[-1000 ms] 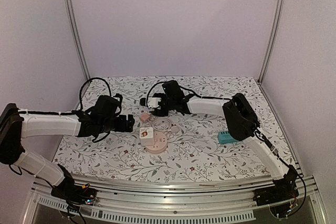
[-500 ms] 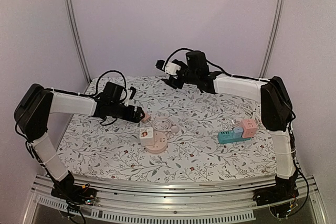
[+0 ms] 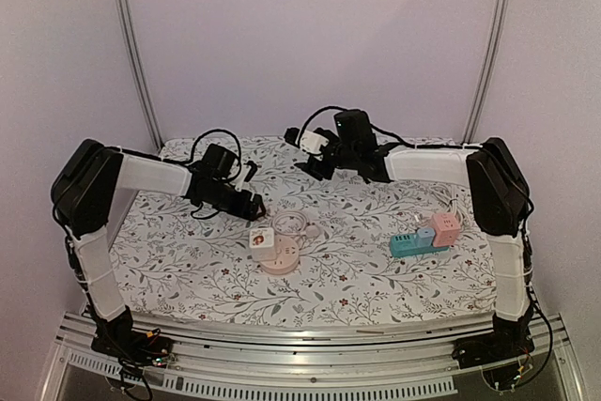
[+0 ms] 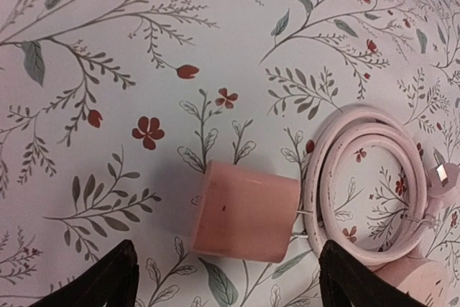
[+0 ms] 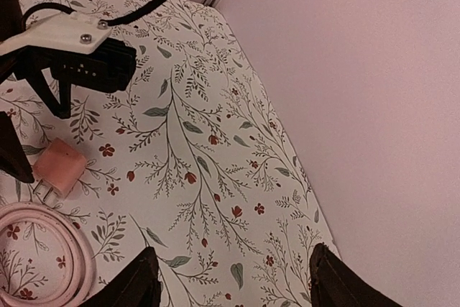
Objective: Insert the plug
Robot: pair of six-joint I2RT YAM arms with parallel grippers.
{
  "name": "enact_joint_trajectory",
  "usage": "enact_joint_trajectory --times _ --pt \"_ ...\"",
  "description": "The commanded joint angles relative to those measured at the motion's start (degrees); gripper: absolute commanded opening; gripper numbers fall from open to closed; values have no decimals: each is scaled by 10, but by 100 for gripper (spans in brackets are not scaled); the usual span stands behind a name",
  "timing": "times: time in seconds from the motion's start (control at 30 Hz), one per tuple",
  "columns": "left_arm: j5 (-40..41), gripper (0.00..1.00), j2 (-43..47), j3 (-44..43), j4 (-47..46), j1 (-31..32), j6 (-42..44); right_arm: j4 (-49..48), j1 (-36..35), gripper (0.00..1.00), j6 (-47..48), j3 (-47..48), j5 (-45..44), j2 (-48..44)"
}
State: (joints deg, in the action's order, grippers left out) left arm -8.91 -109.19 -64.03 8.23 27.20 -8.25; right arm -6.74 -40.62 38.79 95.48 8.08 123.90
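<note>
The plug (image 4: 246, 211) is a small pink block lying on its side on the floral tablecloth, its two prongs pointing at a coiled pink cable (image 4: 366, 181). My left gripper (image 4: 230, 282) is open just above the table, one finger on each side of the plug and not touching it. In the top view this gripper (image 3: 252, 204) covers the plug. My right gripper (image 3: 315, 149) hangs open and empty above the back of the table. Its wrist view shows the plug (image 5: 59, 165) far below. A round pink socket base (image 3: 282, 258) carries a white cube (image 3: 262, 241).
A teal power strip (image 3: 411, 246) with a pink cube adapter (image 3: 445, 227) sits at the right. The cable coil (image 3: 295, 224) lies just behind the socket base. Pale walls and metal posts close the table in at the back and sides.
My left gripper has reached right to the plug and narrowed a little. My right gripper has left the plug area, risen toward the back wall, then come down slightly.
</note>
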Motion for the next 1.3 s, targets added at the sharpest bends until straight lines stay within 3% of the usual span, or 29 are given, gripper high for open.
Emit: enact_joint_trajectory --times 0.0,0.27,0.4,0.57,0.97,1.27 --pt "-11 87 -21 -24 36 10 10 -26 -2 71 -17 -23 3 -47" --pt "10 81 -62 -64 47 17 5 -32 -2 71 -18 -57 9 -63" --pt "17 73 -77 -81 56 17 2 -37 -2 70 -19 -72 7 -72" --pt "17 54 -71 -77 52 20 -2 -41 -3 70 -15 -82 2 -75" --pt "66 27 -11 -55 64 38 -11 -52 -3 70 -50 -79 -16 -77" --pt "87 24 80 -12 20 53 8 -51 -3 74 -184 -70 -77 -98"
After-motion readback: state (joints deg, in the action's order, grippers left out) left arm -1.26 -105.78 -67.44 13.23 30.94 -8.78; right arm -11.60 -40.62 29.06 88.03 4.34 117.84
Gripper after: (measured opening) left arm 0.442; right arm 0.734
